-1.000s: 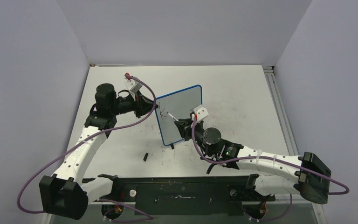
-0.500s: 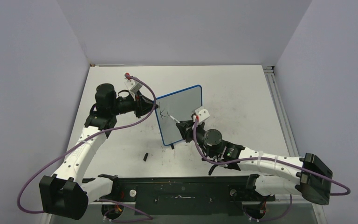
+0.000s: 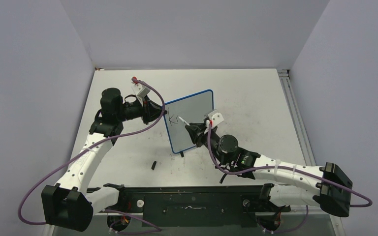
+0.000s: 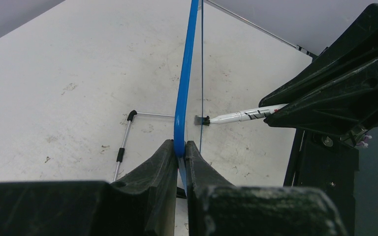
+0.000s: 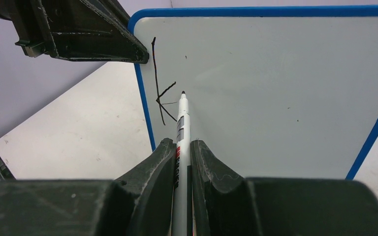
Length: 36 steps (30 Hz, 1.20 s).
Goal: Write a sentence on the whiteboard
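Pinches the edge of the whiteboard (image 3: 197, 110) nearest the left arm with the left claw (image 4: 180, 147), both fingers pressed together on the thin blue frame, one on each face. Holds the board upright near the middle of the tabletop (image 3: 256, 93), turned at an angle toward the right arm. Grips a white marker (image 5: 182, 118) with the right claw (image 5: 183, 145), fingers closed tight on the barrel, black tip pointing at the white face.

Shows, from the right wrist, black lettering (image 5: 160, 96) near the upper left corner of the board: only one letter, like a K, with the marker tip just to the right of it. Cannot tell from there if the tip touches.

Shows, from the left wrist, the board edge-on as a blue line, with the tip meeting the face on its right side and the lettering hidden. Shows there also a thin wire leg (image 4: 123, 142) with black ends, resting on the tabletop on the other side of the board.

Gives, from the top, both arms reaching in from opposite sides, a black foot (image 3: 182, 154) under the lower corner of the board, and a small black piece (image 3: 154, 164) lying alone on the tabletop, apart from the board.
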### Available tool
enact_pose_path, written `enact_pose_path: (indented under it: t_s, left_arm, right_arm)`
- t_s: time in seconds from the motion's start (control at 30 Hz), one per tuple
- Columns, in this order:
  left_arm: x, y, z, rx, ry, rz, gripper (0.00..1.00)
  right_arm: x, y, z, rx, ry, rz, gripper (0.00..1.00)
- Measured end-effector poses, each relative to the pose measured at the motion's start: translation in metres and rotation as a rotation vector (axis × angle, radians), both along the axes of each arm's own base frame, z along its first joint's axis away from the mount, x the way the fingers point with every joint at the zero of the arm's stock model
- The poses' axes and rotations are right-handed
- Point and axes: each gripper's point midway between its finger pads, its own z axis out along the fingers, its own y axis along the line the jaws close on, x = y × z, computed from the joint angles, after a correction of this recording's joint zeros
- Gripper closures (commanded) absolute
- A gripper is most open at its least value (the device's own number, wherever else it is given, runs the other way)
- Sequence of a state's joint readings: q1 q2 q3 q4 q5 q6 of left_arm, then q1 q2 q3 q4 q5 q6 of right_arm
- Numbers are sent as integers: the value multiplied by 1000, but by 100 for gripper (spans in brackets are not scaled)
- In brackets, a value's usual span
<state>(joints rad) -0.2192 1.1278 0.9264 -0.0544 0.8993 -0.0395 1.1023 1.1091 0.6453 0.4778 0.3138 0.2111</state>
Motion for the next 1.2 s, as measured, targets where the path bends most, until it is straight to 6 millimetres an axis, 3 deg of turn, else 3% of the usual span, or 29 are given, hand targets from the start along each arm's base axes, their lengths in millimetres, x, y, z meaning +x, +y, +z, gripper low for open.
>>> enact_pose_path:
  t_s: [1.2]
  left_arm:
    - [0, 0, 0, 3, -6, -5, 100]
  right_arm:
    - [5, 7, -8, -25, -9, -4, 95]
